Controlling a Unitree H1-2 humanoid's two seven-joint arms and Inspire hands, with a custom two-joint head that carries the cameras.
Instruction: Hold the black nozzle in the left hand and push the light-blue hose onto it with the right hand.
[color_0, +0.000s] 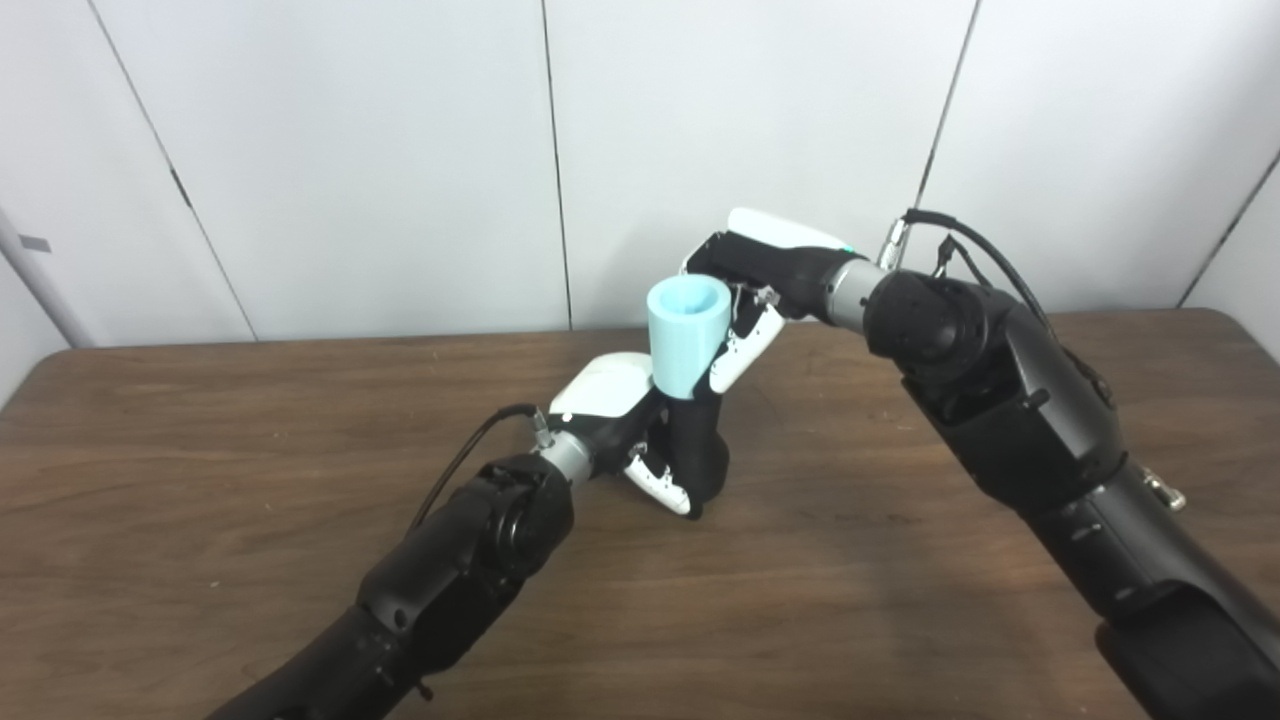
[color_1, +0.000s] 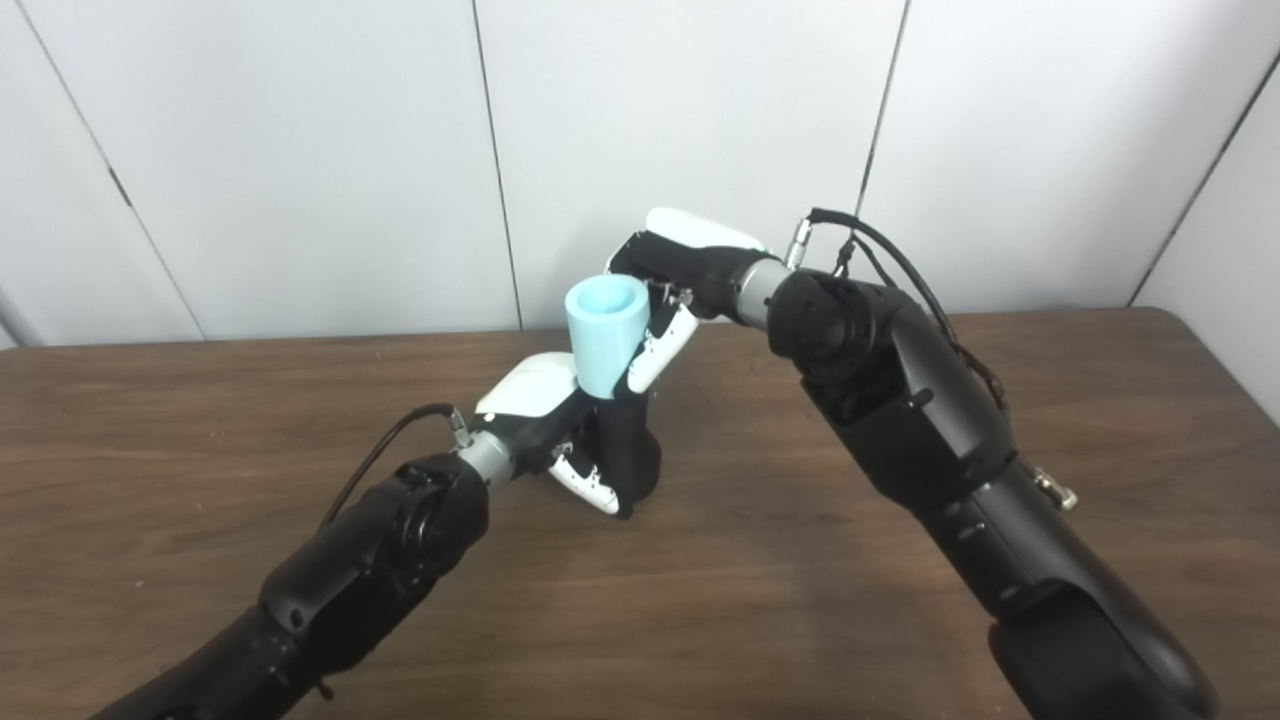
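Centrally in the left eye view, the left hand (color_0: 640, 435) is wrapped around the black nozzle (color_0: 697, 448) above the wooden table (color_0: 250, 450), bare wood all around. In the right eye view, the right hand (color_1: 680, 290), reaching in from the right, clasps the light-blue hose (color_1: 605, 335), whose lower end meets the nozzle.

Table (color_0: 250, 440): dark brown wood grain, matt, smooth. Light-blue hose (color_0: 686, 335): matt plastic or rubber look, smooth, open end. Black nozzle (color_0: 698, 450): matt black, plastic look. Left hand (color_0: 625, 425) and right hand (color_0: 755, 290): glossy white plastic shells over black parts, bare metal wrist collars. Wall panels (color_0: 740, 130): smooth, pale, matt.
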